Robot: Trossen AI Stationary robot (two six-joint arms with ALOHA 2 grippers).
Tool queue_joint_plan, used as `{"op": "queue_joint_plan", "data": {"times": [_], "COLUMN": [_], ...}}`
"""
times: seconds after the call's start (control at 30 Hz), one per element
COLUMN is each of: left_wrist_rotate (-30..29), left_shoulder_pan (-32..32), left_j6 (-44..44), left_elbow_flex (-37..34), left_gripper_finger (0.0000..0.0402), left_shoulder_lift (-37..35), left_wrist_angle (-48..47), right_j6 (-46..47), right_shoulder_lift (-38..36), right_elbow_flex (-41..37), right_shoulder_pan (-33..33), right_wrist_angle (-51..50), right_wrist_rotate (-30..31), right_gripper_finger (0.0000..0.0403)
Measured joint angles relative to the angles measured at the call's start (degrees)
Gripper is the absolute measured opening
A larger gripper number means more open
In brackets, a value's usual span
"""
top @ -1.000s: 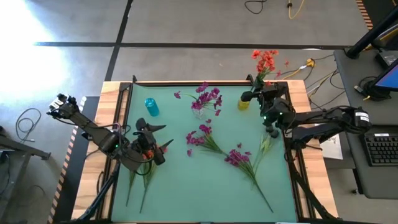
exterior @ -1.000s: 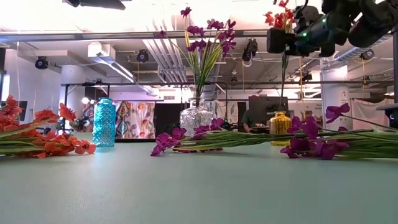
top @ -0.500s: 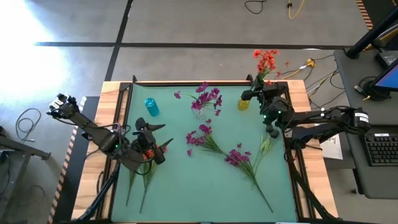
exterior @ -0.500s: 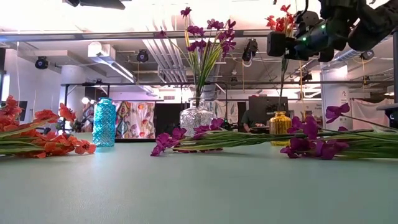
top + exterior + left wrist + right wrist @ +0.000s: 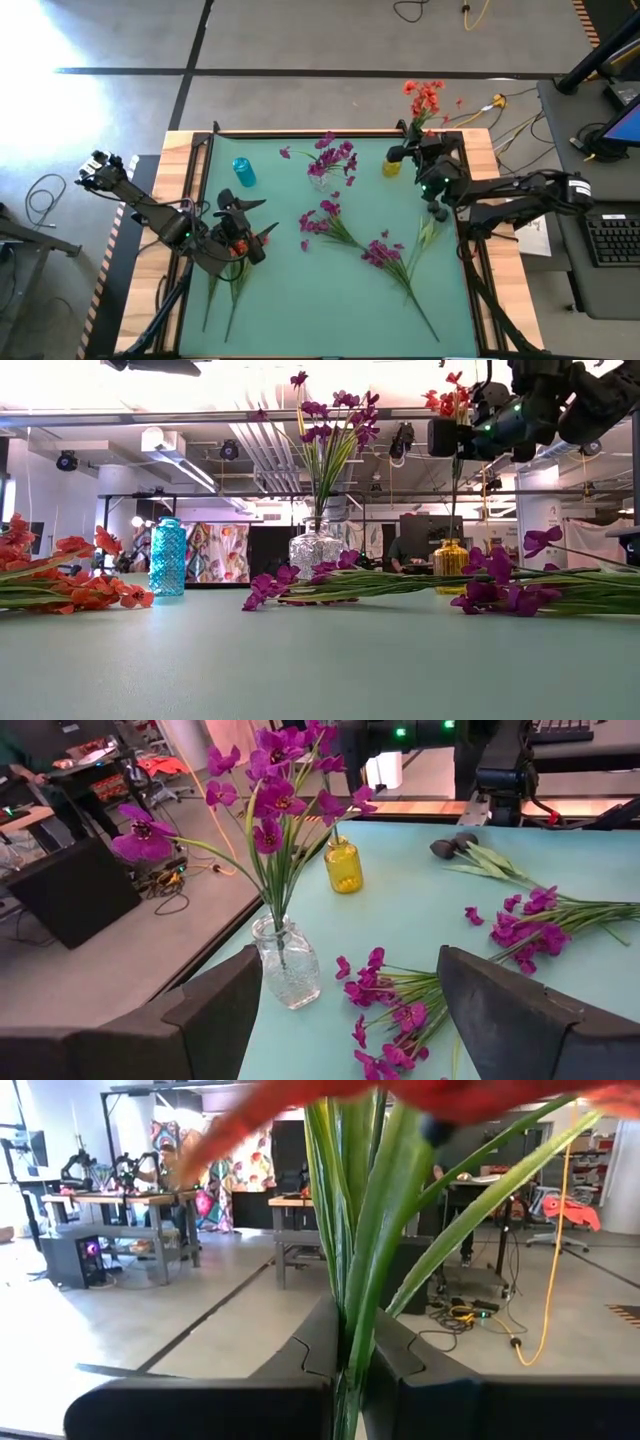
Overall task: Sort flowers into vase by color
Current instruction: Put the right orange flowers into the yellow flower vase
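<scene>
On the near left of the green table [image 5: 330, 300], the left gripper [image 5: 243, 228] hovers high over a bunch of orange-red flowers [image 5: 60, 585] lying flat; its fingers [image 5: 520, 1020] stand wide apart and hold nothing. This arm looks to be waiting.

In the middle of the table two sprays of magenta flowers [image 5: 325, 222] lie on their sides, a second one [image 5: 385, 252] just beside the first, with a leafy stem [image 5: 428, 232] near the right edge.

Farther back stand three vases: a blue vase [image 5: 243, 172] at the left with nothing in it, a clear glass vase [image 5: 314, 553] in the middle with magenta blooms standing upright in it, and a yellow vase [image 5: 451, 563] at the right.

The right gripper [image 5: 418, 152] hangs high above the yellow vase, its fingers [image 5: 310, 1345] clamped together on the green stem of an orange-red flower [image 5: 427, 98], whose head reaches out past the far edge of the table. In the low view the stem drops toward the neck of the yellow vase; whether its tip is already inside cannot be told.

The step in hand seems to be seating this orange-red flower in the yellow vase. Next it likely needs a release without tipping the vase.
</scene>
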Motion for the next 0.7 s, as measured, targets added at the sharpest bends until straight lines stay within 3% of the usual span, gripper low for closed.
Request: {"op": "queue_joint_plan", "data": {"times": [0.33,0.7], "left_wrist_rotate": [0.0,0.0], "left_shoulder_pan": [0.0,0.0], "left_j6": [0.0,0.0], "left_elbow_flex": [0.0,0.0], "left_gripper_finger": [0.0286,0.0286], "left_shoulder_lift": [0.0,0.0], "left_wrist_angle": [-0.1,-0.1], "right_j6": [2.2,2.6], "right_shoulder_lift": [2.2,2.6], "right_elbow_flex": [0.0,0.0], "right_shoulder_pan": [-0.1,0.0], "right_wrist_angle": [-0.1,-0.3], "right_wrist_rotate": [0.0,0.1], "right_gripper_finger": [0.0021,0.0110]}}
